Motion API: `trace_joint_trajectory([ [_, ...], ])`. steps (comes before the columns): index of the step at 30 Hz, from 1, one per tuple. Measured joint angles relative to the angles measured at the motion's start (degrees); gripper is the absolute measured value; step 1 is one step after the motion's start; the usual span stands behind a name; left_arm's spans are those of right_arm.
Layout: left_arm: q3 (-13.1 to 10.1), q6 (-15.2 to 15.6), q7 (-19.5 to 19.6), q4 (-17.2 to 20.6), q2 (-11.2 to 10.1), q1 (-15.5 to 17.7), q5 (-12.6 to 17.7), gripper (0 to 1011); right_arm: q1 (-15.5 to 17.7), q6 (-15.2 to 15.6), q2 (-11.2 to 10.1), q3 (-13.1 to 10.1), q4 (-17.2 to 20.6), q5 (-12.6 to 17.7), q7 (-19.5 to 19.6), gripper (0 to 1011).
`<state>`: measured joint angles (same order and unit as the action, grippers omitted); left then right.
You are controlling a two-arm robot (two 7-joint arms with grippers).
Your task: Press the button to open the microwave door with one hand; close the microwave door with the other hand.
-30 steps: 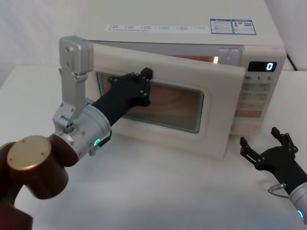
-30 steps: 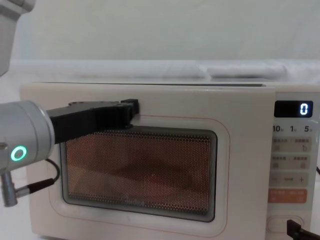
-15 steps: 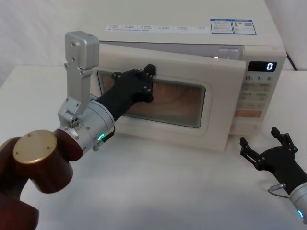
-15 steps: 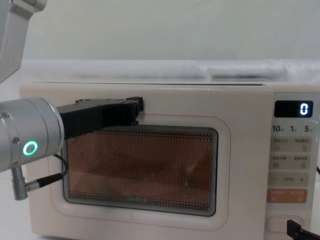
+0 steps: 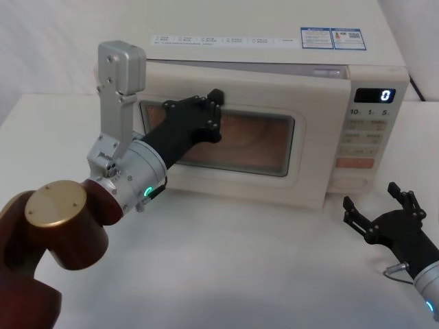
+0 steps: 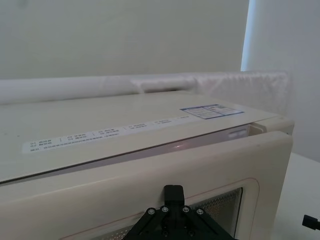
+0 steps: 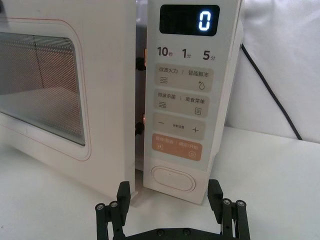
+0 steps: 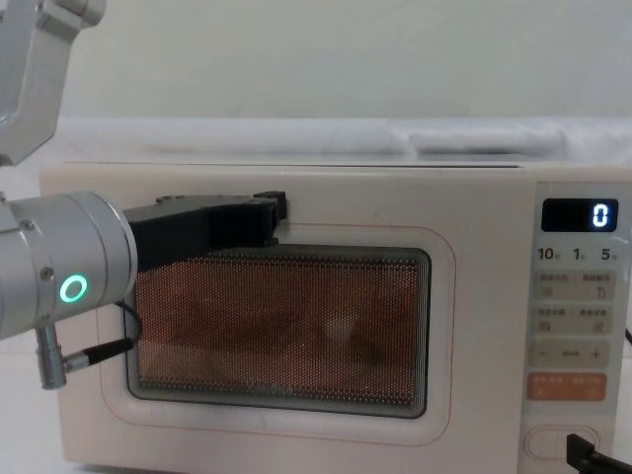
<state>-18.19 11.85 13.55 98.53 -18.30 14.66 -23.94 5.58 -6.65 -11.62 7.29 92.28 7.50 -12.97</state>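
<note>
The cream microwave door (image 5: 312, 137) (image 8: 474, 326) stands only a narrow crack open; the right wrist view shows a thin gap between the door (image 7: 107, 75) and the control panel. My left gripper (image 5: 209, 113) (image 8: 267, 212) is shut and pressed flat against the door just above the middle of the dark window's top edge, with its tip (image 6: 173, 192) on the door face. The pill-shaped button (image 7: 173, 179) (image 8: 561, 442) sits at the bottom of the panel. My right gripper (image 5: 378, 203) (image 7: 169, 190) hovers open over the table just in front of the button, not touching it.
The microwave stands on a white table against a white wall. Its control panel (image 5: 370, 137) shows a lit "0" and an orange key (image 7: 175, 146). A black power cable (image 7: 270, 90) runs behind the right side. Free table lies in front of the microwave.
My left gripper has pushed the door inward, from clearly ajar to almost flush with the microwave's front. The right gripper has stayed where it was.
</note>
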Motion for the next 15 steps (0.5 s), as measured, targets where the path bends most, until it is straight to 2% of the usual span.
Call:
trace_joint_trajectory([
  [15, 0.1, 0.0, 0.0, -1.7, 0.8, 1.3, 0.8, 0, 0.0, 0.0, 0.0, 0.0, 0.0, 0.0, 0.0, 1000],
])
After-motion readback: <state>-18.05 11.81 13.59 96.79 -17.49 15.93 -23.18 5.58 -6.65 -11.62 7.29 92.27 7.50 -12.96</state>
